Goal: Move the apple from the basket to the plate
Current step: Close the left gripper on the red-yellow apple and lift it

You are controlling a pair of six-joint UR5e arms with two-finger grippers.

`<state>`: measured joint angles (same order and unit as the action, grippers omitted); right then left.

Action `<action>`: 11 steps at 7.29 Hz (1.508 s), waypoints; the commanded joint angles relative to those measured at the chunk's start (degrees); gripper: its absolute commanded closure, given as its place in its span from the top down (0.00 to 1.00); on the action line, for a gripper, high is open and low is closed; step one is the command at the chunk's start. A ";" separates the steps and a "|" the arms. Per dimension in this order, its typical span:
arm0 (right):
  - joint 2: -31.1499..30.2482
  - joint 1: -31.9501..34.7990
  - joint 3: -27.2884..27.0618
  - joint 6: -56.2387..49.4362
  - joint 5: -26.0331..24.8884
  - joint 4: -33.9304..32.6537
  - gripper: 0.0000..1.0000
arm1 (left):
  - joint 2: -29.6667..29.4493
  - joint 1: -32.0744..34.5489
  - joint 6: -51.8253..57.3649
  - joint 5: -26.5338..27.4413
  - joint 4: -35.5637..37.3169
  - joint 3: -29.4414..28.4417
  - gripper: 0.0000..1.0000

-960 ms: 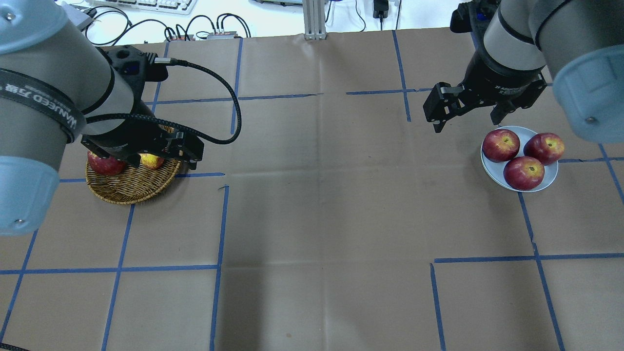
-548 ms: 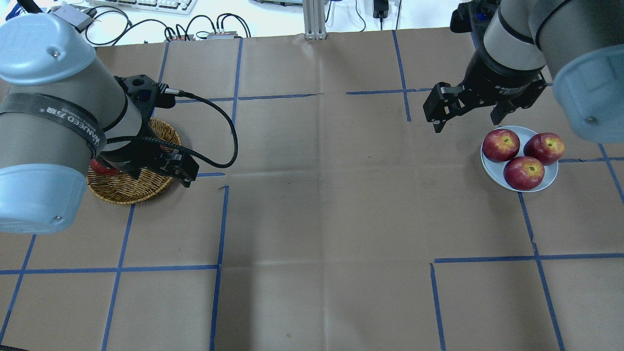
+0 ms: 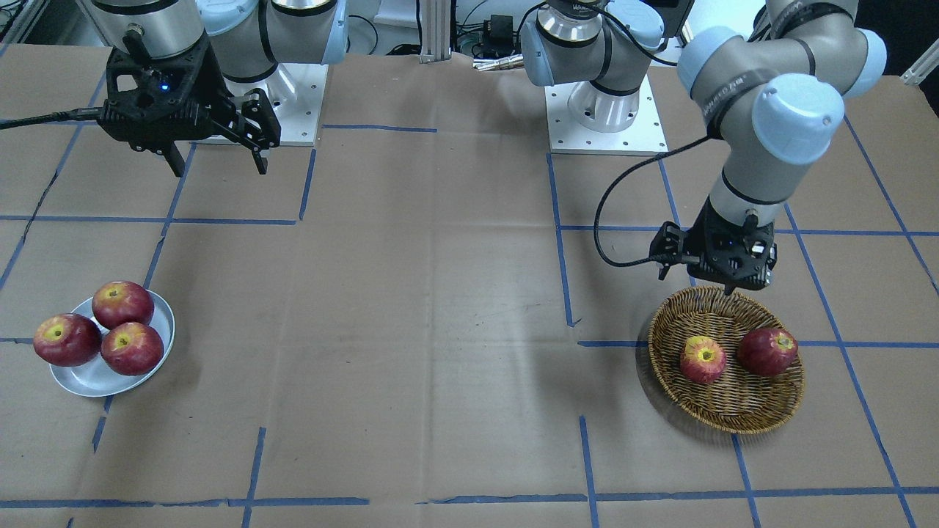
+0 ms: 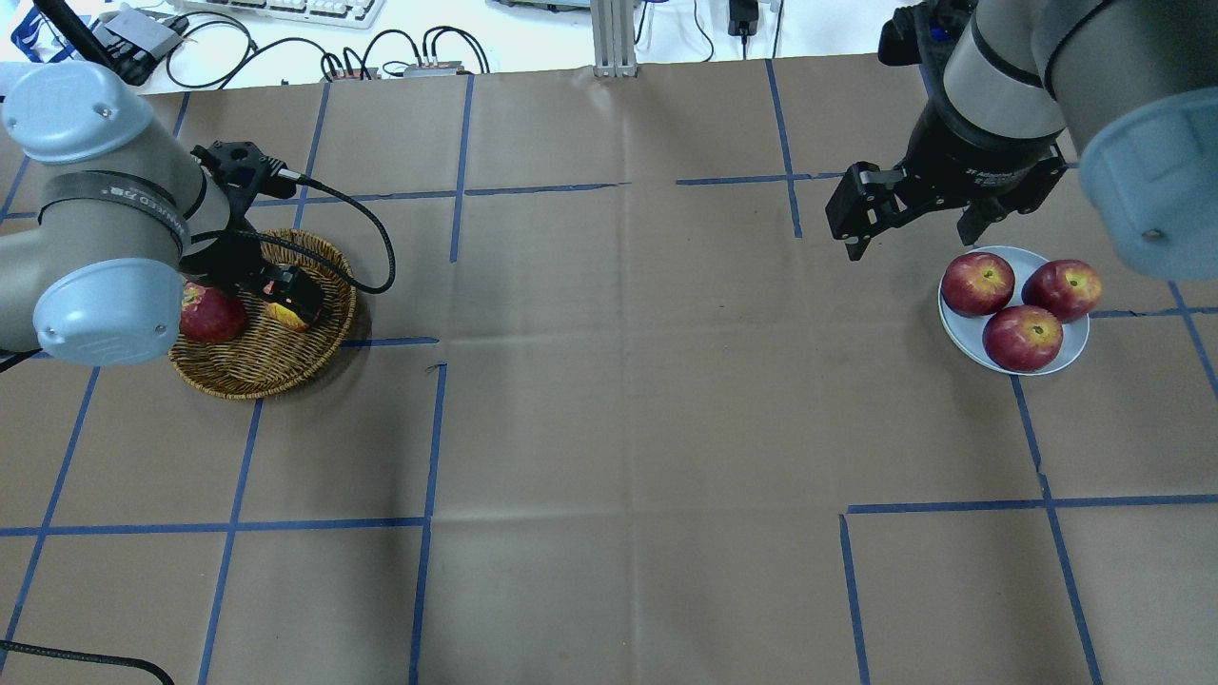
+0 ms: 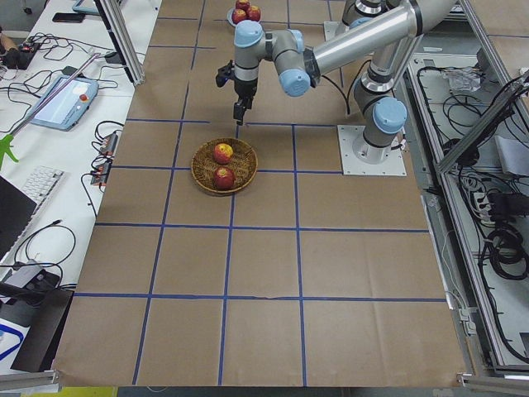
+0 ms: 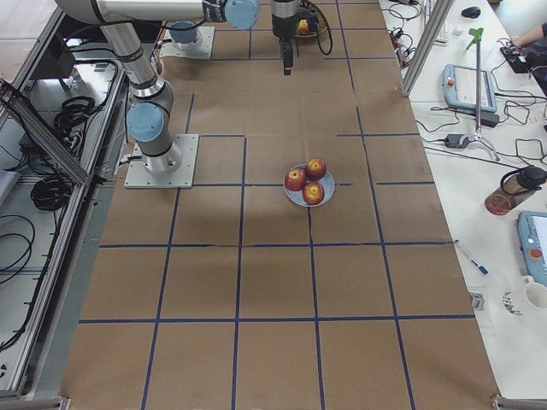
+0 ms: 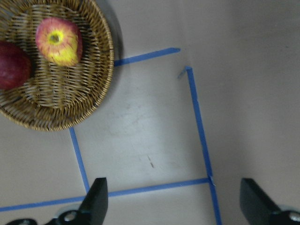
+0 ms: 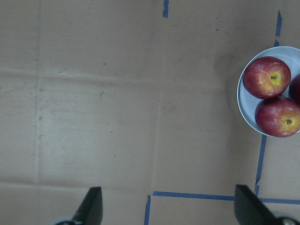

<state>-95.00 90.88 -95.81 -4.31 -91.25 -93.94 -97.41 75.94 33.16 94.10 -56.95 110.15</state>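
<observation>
The pinkish apple (image 3: 703, 359) with a wide yellow stem patch lies in the wicker basket (image 3: 733, 422) beside a darker red apple (image 3: 767, 350). In the overhead view it (image 4: 284, 316) is partly hidden by my left gripper (image 3: 698, 282). That gripper is open and empty and hangs above the basket's rim on the robot's side. In the left wrist view its fingers (image 7: 96, 199) stand wide apart, with the apple (image 7: 58, 41) at the top left. The plate (image 4: 1075, 352) holds three dark red apples. My right gripper (image 4: 912, 243) is open and empty, just left of the plate.
The table is covered in brown paper with blue tape lines (image 4: 428, 428). Cables and keyboards lie beyond the far edge (image 4: 285, 19). The left arm's black cable (image 4: 381, 238) loops over the paper beside the basket.
The left arm has come down lower, with its gripper still over the basket. Both apples remain in the basket. The right arm has not moved.
</observation>
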 commanded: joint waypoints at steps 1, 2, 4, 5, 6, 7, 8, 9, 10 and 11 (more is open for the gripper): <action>0.26 -0.08 0.18 0.00 -0.07 0.25 1.00 | -8.73 -1.94 1.47 -2.41 4.31 -4.83 0.99; 0.43 -0.26 0.53 -0.09 -0.15 0.17 1.00 | -11.37 -1.94 1.47 -2.35 4.31 -6.34 0.99; 0.69 -2.10 0.71 -0.61 0.20 0.34 1.00 | -14.28 -1.94 1.47 -2.26 4.57 -6.27 0.99; 0.70 -2.28 0.97 -0.70 0.20 0.34 1.00 | -15.43 -2.03 1.47 -2.00 4.66 -6.27 0.99; 1.39 -2.28 2.37 -0.70 0.11 0.60 1.00 | -16.66 -2.11 1.38 -1.91 4.66 -6.18 0.99; 3.14 -2.20 4.21 -0.70 0.20 1.91 1.00 | -17.28 -2.46 1.30 -1.91 4.75 -5.74 0.99; 4.29 -1.85 5.97 -0.62 0.29 2.62 1.00 | -18.07 -2.73 1.38 -1.91 4.75 -6.26 0.99; 5.26 -1.41 6.42 -0.62 0.37 2.63 1.00 | -19.03 -2.82 1.56 -1.91 5.62 -6.61 0.98; 5.35 -0.79 6.43 -0.62 0.37 2.63 1.00 | -19.30 -2.82 1.47 -1.82 6.58 -6.53 0.94; 5.36 -0.61 6.43 -0.62 0.37 2.63 1.00 | -19.30 -2.82 1.38 -1.73 6.59 -6.70 0.80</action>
<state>-89.87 89.86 -89.54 -4.93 -90.90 -91.37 -116.47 73.16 34.62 92.28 -50.78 103.61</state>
